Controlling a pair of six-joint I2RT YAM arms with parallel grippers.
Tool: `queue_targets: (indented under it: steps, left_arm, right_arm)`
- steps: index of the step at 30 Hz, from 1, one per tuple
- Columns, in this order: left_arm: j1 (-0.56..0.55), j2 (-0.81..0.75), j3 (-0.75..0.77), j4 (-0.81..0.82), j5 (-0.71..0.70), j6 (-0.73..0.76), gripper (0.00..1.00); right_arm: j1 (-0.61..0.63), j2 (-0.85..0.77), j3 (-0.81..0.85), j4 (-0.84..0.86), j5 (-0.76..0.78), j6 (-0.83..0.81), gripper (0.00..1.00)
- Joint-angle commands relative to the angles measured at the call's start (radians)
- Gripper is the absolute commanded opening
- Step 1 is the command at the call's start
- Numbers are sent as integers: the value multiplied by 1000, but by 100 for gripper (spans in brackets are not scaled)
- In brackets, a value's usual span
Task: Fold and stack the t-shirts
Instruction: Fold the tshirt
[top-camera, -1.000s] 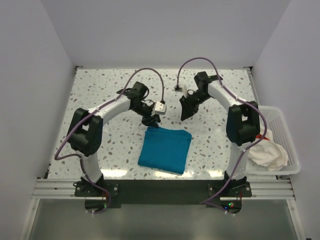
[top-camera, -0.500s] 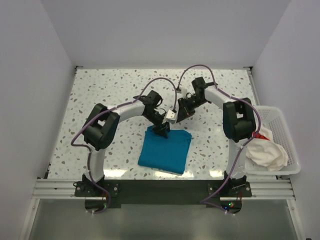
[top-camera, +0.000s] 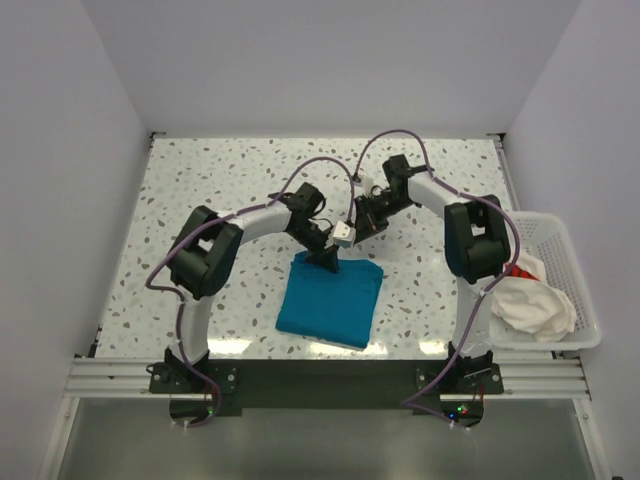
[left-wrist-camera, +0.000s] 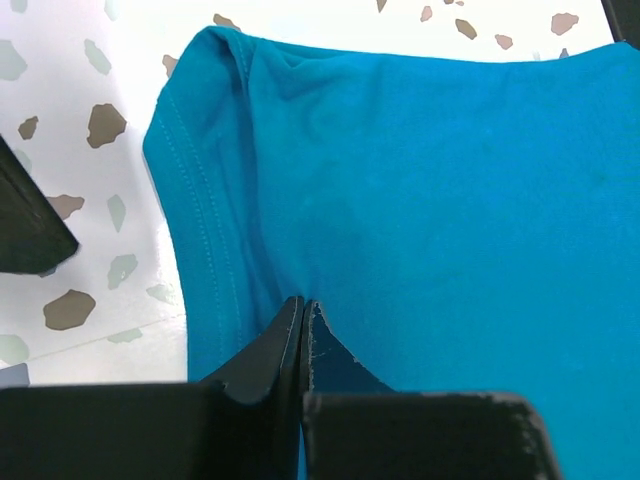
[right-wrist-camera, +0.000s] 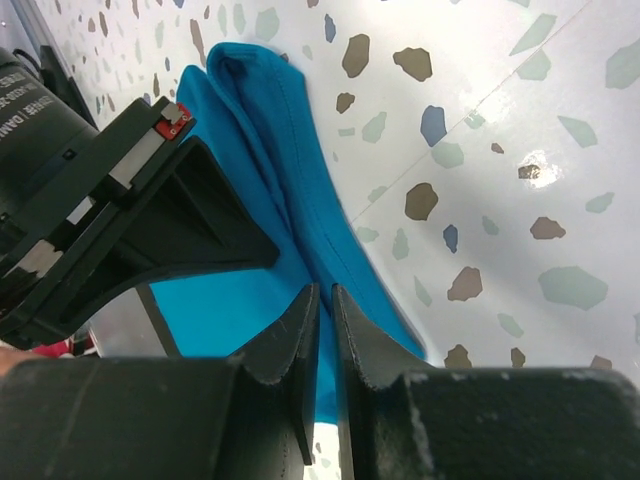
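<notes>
The teal-blue t-shirt (top-camera: 330, 298) lies folded into a rectangle at the table's centre. My left gripper (top-camera: 328, 260) sits at the shirt's far edge. In the left wrist view its jaws (left-wrist-camera: 302, 302) are pressed together, and a crease of the teal cloth (left-wrist-camera: 420, 180) runs into their tips. My right gripper (top-camera: 358, 232) comes in from the far right, close beside the left one. Its jaws (right-wrist-camera: 326, 290) stand almost together in the air by the shirt's folded edge (right-wrist-camera: 290, 150), with no cloth in the narrow gap. The white t-shirt with red marks (top-camera: 535, 305) lies crumpled in the basket.
A white mesh basket (top-camera: 575, 250) stands off the table's right edge. The left gripper's black body (right-wrist-camera: 120, 210) fills the left of the right wrist view, very near the right fingers. White walls close in the speckled table (top-camera: 210, 190) on three sides.
The left arm swung right along the shirt's far edge and its jaws closed. The right gripper moved in toward the same edge and narrowed its jaws.
</notes>
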Motion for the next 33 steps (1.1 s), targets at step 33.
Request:
queue_targets:
  steps: [33]
  left_arm:
    - [-68, -465, -340, 496, -184, 31, 0]
  right_arm:
    - [158, 328, 129, -159, -142, -145, 13]
